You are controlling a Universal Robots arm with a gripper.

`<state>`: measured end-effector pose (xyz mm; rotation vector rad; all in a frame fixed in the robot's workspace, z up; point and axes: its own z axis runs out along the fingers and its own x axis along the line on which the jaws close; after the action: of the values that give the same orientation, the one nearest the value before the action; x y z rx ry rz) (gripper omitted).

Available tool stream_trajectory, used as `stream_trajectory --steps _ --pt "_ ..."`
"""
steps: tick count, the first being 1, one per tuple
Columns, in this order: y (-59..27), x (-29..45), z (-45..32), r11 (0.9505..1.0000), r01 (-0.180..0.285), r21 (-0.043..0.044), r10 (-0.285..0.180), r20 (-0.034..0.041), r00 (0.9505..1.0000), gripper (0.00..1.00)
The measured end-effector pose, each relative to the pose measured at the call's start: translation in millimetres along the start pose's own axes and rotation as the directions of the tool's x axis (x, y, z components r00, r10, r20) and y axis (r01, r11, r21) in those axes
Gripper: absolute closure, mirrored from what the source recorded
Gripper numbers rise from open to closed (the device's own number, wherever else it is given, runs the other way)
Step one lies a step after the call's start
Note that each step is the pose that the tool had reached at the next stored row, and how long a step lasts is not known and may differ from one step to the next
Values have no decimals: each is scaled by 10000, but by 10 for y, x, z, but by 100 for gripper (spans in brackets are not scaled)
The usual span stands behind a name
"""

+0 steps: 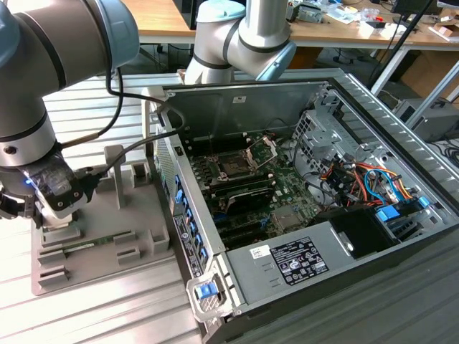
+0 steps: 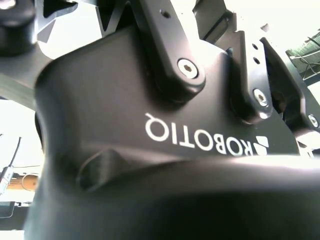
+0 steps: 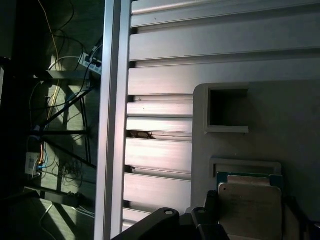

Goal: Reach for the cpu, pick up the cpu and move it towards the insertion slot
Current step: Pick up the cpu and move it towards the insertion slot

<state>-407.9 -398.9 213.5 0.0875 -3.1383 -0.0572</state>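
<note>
Two robot arms are counted in the exterior view, along with one open computer case [image 1: 237,93]. Inside the case one green circuit board [image 1: 287,190] is seen, carrying one insertion slot [image 1: 234,168], and one labelled power supply [image 1: 301,261] is counted beside the board. One grey fixture plate [image 1: 93,269] is counted on the exterior view's left, with one green memory stick [image 1: 86,247] lying on it. In the first wrist view one cpu [image 3: 250,210] is counted, and one square recess [image 3: 227,107] is seen in the grey plate near it.
</note>
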Motion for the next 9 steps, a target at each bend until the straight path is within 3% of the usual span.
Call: stream_trajectory --steps 9 --pt "1 0 -33 10000 0 0 0 0 10000 45"
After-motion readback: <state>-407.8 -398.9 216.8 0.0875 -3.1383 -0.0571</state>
